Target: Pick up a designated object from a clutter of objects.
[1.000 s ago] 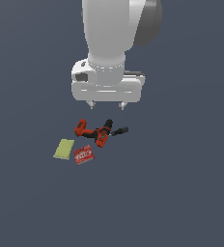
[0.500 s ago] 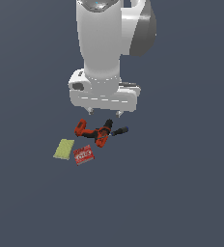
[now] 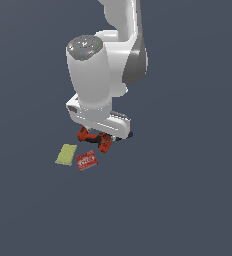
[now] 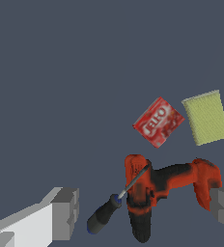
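The red lettered box (image 3: 86,160) lies flat on the floor, next to the yellow-green pad (image 3: 66,154). In the wrist view the box (image 4: 159,121) sits beside the pad (image 4: 205,116), beyond the drill (image 4: 157,188). My gripper (image 4: 145,210) is open and empty, its two grey fingers (image 4: 65,213) set wide apart on either side of the drill and the dark screwdriver (image 4: 106,214). In the exterior view the hand (image 3: 100,122) hangs low over the drill (image 3: 95,137) and hides part of it. The box is apart from the gripper.
The orange-red and black drill lies directly under the hand, with the screwdriver resting across it. The pad lies to the exterior view's left of the box. The floor is plain dark grey.
The arm has bent and the hand has come down from well above the clutter to just over the drill. The objects have not moved.
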